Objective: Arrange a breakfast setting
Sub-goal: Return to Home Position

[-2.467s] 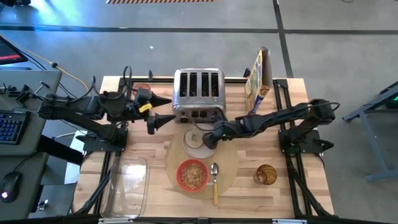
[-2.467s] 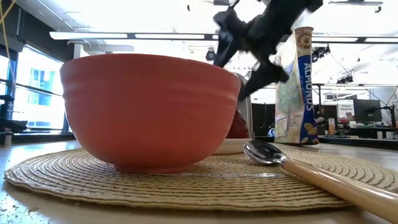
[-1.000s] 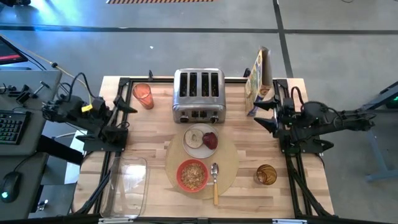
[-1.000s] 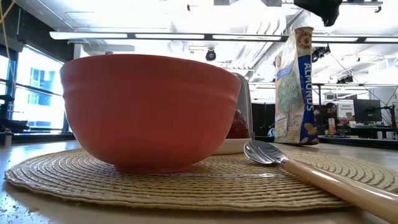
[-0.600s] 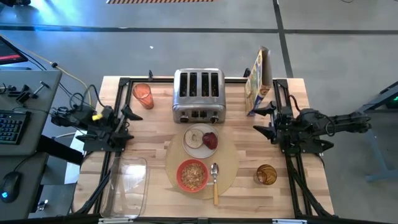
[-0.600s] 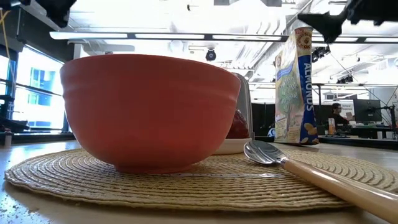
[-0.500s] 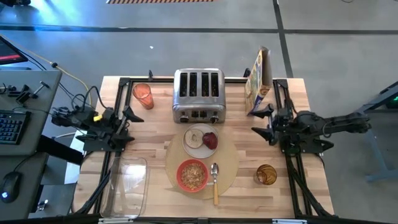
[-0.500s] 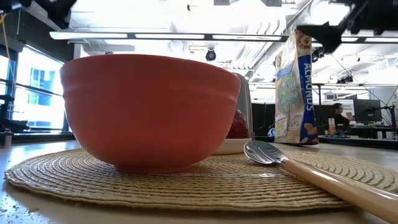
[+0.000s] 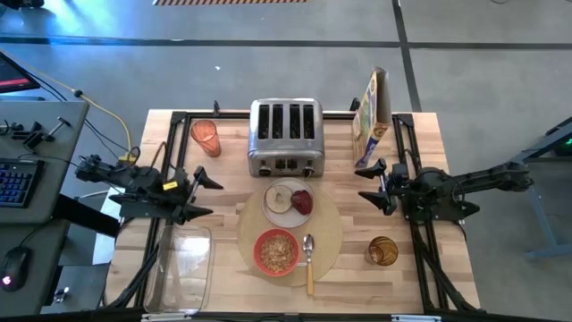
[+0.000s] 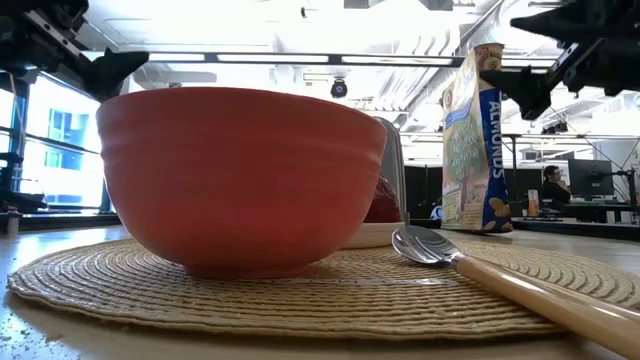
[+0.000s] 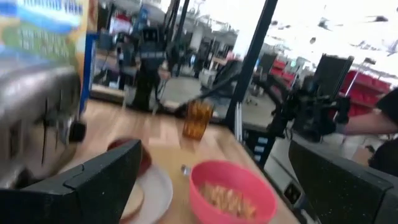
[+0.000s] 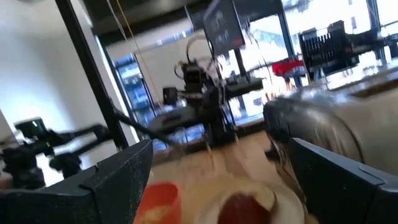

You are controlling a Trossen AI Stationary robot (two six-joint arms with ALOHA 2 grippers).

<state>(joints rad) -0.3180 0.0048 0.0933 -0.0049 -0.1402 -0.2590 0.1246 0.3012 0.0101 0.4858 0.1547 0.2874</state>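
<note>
1. Nearest the bench's front edge, a red bowl [image 9: 277, 252] of cereal sits on the round tan placemat [image 9: 331, 228]. A wooden-handled spoon [image 9: 308, 261] lies just beside it.
2. Behind them, on the mat, a small white plate [image 9: 273, 215] carries a bagel half [image 9: 280, 197] and dark red fruit [image 9: 303, 201], touching.
3. The left end effector [image 9: 207, 195] and right end effector [image 9: 368, 183] flank the mat, both released, fingers spread.
4. Farthest stands a silver toaster [image 9: 285, 136].

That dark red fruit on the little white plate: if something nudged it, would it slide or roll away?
It looks round and smooth, so the dark red fruit would probably roll rather than slide if nudged. It sits near the rim of the small white plate, beside the bagel half, so it might well roll off onto the placemat.
</note>
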